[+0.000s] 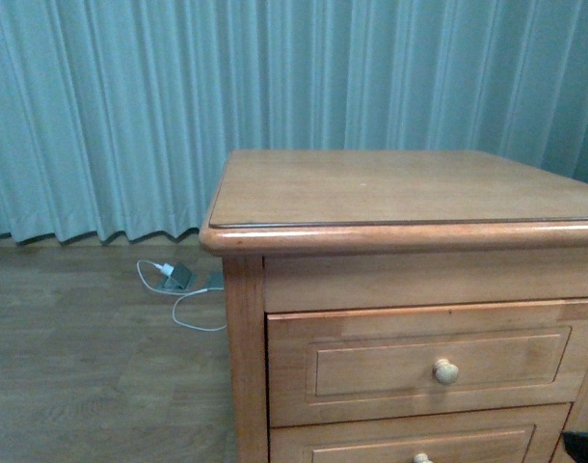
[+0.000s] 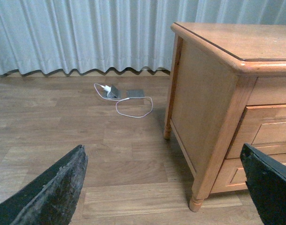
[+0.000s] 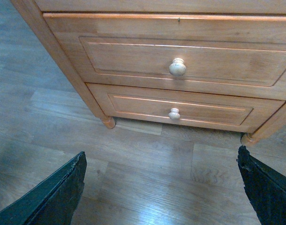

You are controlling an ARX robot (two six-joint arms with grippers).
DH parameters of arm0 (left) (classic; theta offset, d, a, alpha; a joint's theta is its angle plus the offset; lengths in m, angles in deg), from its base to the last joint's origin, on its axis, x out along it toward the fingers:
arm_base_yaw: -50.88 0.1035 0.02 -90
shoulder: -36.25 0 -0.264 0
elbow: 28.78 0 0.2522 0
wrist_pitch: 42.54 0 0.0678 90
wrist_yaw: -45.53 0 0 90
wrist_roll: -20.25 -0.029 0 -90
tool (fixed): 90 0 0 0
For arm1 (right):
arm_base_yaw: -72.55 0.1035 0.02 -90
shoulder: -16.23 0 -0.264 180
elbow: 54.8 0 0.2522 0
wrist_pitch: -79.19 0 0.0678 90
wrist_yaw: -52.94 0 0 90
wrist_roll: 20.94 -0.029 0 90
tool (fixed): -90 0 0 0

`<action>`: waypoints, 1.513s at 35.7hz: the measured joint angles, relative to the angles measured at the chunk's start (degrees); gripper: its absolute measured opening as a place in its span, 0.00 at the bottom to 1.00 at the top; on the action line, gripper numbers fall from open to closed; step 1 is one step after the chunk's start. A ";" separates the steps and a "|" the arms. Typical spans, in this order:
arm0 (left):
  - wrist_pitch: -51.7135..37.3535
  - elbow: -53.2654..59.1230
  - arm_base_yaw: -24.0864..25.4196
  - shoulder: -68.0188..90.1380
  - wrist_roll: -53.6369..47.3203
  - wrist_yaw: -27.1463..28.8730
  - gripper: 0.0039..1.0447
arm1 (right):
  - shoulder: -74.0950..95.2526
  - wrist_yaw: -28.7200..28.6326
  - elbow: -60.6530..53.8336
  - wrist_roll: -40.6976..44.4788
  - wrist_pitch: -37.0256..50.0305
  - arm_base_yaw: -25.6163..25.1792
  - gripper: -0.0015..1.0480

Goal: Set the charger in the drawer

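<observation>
The charger is in view in all but the right wrist picture. The drawer [image 1: 419,362] is the upper one of the honey-brown cabinet; it is closed, with a round pale knob [image 1: 445,371] on its recessed front. The right wrist view looks at the same drawer [image 3: 133,56] and knob [image 3: 177,67] from low in front. My right gripper [image 3: 161,153] hangs open over the floor in front of the cabinet, holding nothing. My left gripper [image 2: 162,150] is open and empty too, over the floor by the cabinet's left front corner.
The lower drawer [image 3: 133,107] is closed as well. A white-cabled charger with a grey device [image 1: 178,278] [image 2: 112,91] lies on the wooden floor near the curtain [image 1: 111,106]. The cabinet's front leg [image 2: 196,202] stands close to my left gripper.
</observation>
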State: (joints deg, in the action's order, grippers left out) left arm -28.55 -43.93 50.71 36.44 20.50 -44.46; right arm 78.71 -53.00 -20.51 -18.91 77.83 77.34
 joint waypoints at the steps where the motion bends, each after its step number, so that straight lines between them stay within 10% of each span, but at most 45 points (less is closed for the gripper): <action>1: 0.00 0.00 0.00 0.00 0.00 0.00 0.94 | -3.39 -0.94 -0.85 -0.31 -1.60 -0.87 0.91; 9: 0.00 0.00 0.00 0.00 0.00 0.00 0.94 | -13.64 0.72 -3.69 -2.12 -2.01 -2.56 0.90; 13: 0.00 0.00 0.00 0.00 0.00 0.02 0.94 | -14.93 16.11 -13.44 -2.03 23.91 -2.29 0.66; 24: 0.00 0.00 0.00 0.00 0.00 0.02 0.94 | -27.41 15.96 -17.75 -2.03 19.47 -4.68 0.02; 54: 0.00 0.00 0.00 0.00 0.00 0.00 0.94 | -46.31 15.96 -20.22 -1.99 3.93 -4.68 0.01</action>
State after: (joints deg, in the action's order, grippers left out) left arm -28.55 -43.93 50.71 36.44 20.50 -44.46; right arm 32.39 -37.05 -40.72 -20.90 81.77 72.67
